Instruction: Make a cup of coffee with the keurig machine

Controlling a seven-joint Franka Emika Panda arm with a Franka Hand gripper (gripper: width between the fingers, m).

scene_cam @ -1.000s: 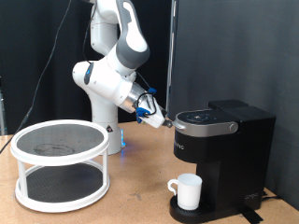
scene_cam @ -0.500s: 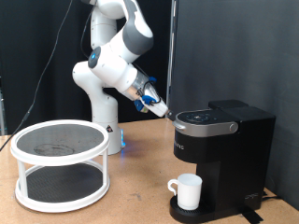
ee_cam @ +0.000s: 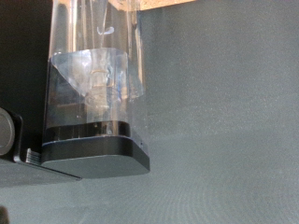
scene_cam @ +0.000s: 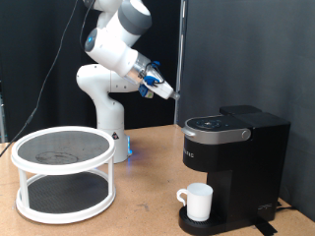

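Arm raised, pincer (scene_cam: 169, 93) above keurig machine (scene_cam: 234, 162)

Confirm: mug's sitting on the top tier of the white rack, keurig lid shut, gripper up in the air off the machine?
Not quite. The exterior view shows the cup on the drip base of the keurig machine, not on the white rack. The rest holds: the lid is shut and the gripper is in the air, off the machine.
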